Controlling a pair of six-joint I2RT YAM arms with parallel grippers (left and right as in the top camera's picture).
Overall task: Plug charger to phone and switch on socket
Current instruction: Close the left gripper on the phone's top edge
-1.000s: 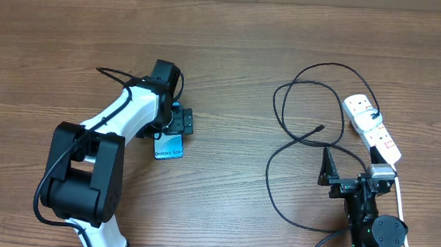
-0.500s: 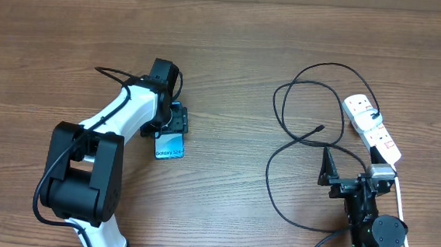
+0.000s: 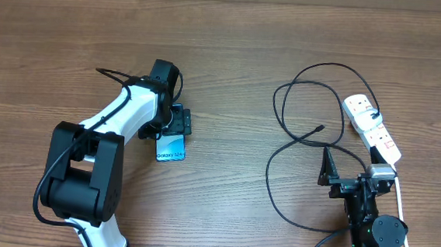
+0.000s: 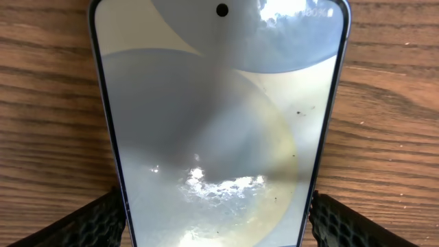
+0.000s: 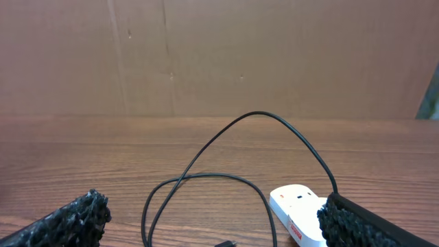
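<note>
My left hand [image 4: 218, 223] pinches the phone [image 3: 171, 147] by its long edges, a sound hold on slick, rigid, breakable glass lying face-up on the worktop [image 3: 55, 34]. Well right of the phone, the limp, light charger [image 5: 255, 114] sprawls in loops, best taken at its stiff connector tip [image 3: 318, 129]. Farther right lies the socket [image 3: 372, 126], where my right hand [image 5: 219, 230] gapes wide and empty; no container is in sight.

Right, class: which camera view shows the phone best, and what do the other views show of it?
The left wrist view: the phone fills the frame, screen up, between the fingers of the left pincer. Overhead shows only its small blue end below that pincer. The right wrist view shows none of it.
</note>
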